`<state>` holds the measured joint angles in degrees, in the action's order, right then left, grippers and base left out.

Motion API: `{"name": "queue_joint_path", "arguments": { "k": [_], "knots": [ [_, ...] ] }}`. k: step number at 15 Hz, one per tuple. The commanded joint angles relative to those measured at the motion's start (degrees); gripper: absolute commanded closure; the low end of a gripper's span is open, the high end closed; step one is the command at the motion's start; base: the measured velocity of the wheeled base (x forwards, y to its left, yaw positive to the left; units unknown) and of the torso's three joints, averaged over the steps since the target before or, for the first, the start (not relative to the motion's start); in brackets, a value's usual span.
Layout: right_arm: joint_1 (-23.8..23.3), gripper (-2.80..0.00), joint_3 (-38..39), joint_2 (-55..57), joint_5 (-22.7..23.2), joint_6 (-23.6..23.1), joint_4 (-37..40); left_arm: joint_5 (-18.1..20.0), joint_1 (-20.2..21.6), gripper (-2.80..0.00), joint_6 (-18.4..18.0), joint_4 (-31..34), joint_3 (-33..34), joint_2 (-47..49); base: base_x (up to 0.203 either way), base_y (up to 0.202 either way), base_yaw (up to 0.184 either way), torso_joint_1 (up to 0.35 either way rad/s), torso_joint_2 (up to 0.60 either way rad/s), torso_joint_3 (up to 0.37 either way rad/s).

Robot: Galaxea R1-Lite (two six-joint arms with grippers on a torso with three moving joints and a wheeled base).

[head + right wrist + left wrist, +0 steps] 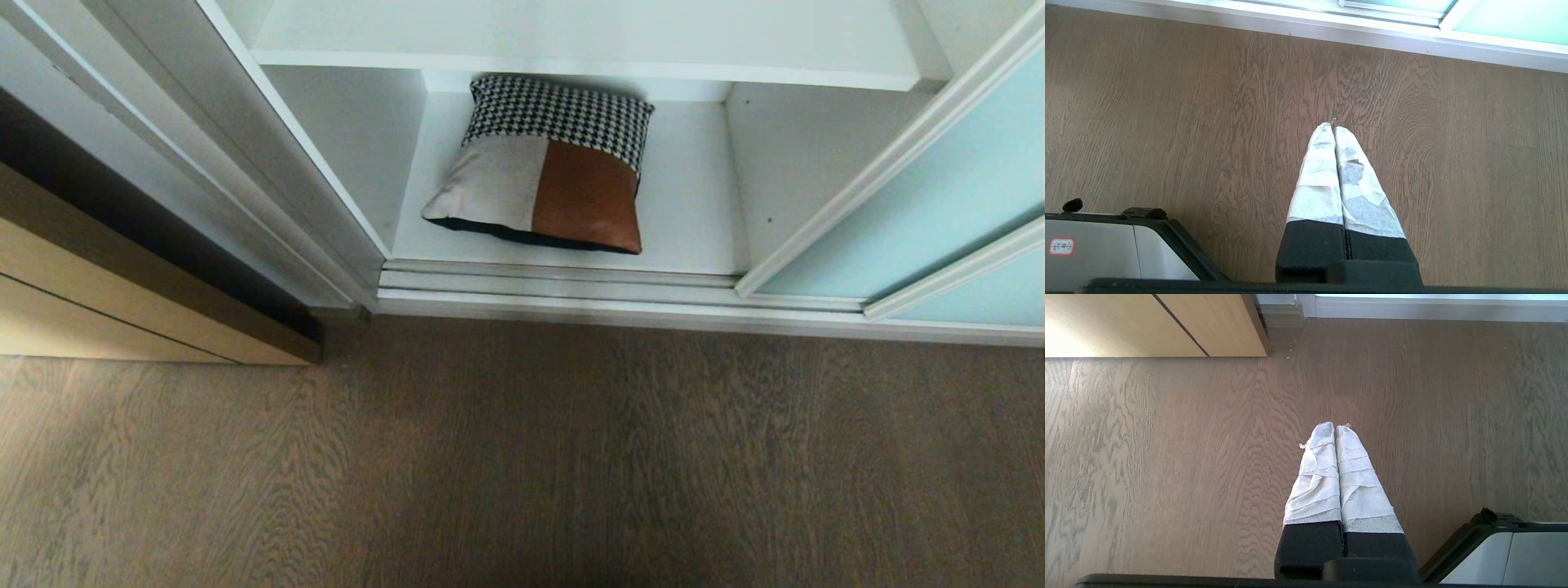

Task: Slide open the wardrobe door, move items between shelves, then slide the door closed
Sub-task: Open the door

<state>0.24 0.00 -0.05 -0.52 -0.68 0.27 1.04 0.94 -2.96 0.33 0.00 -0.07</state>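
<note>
2 clenched grippers, left gripper (1335, 428) and right gripper (1331, 125), hang empty above grey-brown wood-grain floor (522, 457).

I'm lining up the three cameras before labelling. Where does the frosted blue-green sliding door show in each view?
Head view: sliding wardrobe door at the right edge, slid aside, cushion exposed on the bottom shelf.
Left wrist view: not identifiable.
Right wrist view: blue-green glass in the top right corner.
Shared landmark: the wood-grain floor, in all three.
</note>
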Motion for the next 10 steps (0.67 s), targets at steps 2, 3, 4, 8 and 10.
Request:
{"name": "queue_joint_path", "arguments": {
  "k": [2,3,4,8,10],
  "knots": [
    [0.0,0.0,0.0,-0.1,0.0,0.0,0.0,0.0,0.0,0.0,0.0,0.0,0.0,0.2,0.0,0.0,0.0,0.0,0.0,0.0],
    [0.0,0.0,0.0,-0.1,0.0,0.0,0.0,0.0,0.0,0.0,0.0,0.0,0.0,0.2,0.0,0.0,0.0,0.0,0.0,0.0],
    [0.0,0.0,0.0,-0.1,0.0,0.0,0.0,0.0,0.0,0.0,0.0,0.0,0.0,0.2,0.0,0.0,0.0,0.0,0.0,0.0],
    [0.0,0.0,0.0,-0.1,0.0,0.0,0.0,0.0,0.0,0.0,0.0,0.0,0.0,0.2,0.0,0.0,0.0,0.0,0.0,0.0],
    [0.0,0.0,0.0,-0.1,0.0,0.0,0.0,0.0,0.0,0.0,0.0,0.0,0.0,0.2,0.0,0.0,0.0,0.0,0.0,0.0]
  ]
}}
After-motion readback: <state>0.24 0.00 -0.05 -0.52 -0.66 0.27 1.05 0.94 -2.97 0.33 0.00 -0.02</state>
